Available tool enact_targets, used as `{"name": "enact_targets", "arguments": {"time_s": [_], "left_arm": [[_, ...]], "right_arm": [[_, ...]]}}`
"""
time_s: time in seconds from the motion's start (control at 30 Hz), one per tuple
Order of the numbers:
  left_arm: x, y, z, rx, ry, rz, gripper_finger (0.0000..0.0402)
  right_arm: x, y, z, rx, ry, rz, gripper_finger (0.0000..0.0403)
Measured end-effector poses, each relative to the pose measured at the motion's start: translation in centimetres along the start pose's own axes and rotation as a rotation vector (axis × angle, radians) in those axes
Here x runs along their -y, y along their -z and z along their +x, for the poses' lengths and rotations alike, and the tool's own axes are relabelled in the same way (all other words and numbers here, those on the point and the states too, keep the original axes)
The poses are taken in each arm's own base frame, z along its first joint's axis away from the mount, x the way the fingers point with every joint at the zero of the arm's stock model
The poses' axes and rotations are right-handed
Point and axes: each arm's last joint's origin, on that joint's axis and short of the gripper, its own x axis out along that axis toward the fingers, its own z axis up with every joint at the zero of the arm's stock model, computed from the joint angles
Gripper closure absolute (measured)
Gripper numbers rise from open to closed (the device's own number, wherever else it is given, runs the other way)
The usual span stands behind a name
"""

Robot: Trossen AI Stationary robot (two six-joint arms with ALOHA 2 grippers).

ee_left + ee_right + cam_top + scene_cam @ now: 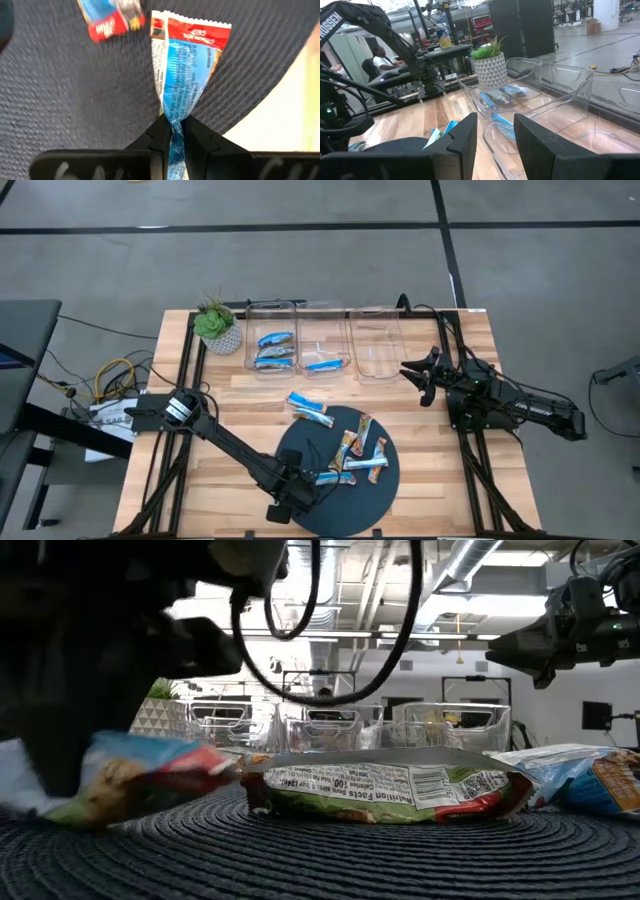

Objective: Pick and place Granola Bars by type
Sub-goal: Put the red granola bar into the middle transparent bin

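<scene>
Reaching low across the front of the counter (pixel 420 485), the left arm stretches out nearly flat, and the left tool (pixel 172 132) sits at the near edge of the dark round mat (pixel 380 500). Its fingers are pinched tight on the middle of a blue-and-white bar (pixel 185 65), whose wrapper fans out above the grip; a second bar (pixel 112 20) beside it is cut off and blurred. From table height, the arm's bulk hides the mat's left side, and a bar with its label side showing (pixel 385 790) lies flat on the weave. More bars (pixel 358 452) are scattered on the mat. Farther back, three clear bins (pixel 322 340) stand in a row, two holding blue bars (pixel 275 350). The right tool (pixel 492 135) hovers beside the rightmost bin, fingers partly apart, holding nothing. A potted plant (pixel 217 325) stands at the far left.
</scene>
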Motion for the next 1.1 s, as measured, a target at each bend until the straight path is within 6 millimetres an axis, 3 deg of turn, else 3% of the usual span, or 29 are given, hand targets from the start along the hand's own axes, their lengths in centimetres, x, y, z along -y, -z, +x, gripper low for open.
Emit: {"name": "enact_targets", "arguments": {"time_s": [0.57,1.1], "left_arm": [[-2.4,-4.2,-4.2,0.195,-0.041,-0.051,0.0372],[-10.7,-8.9,-11.1,0.431,-0.156,-0.055,0.0372]], "right_arm": [[0.0,0.0,0.0,0.000,0.000,0.000,0.0280],[0.0,0.0,0.0,-0.001,0.000,0.000,0.0280]]}}
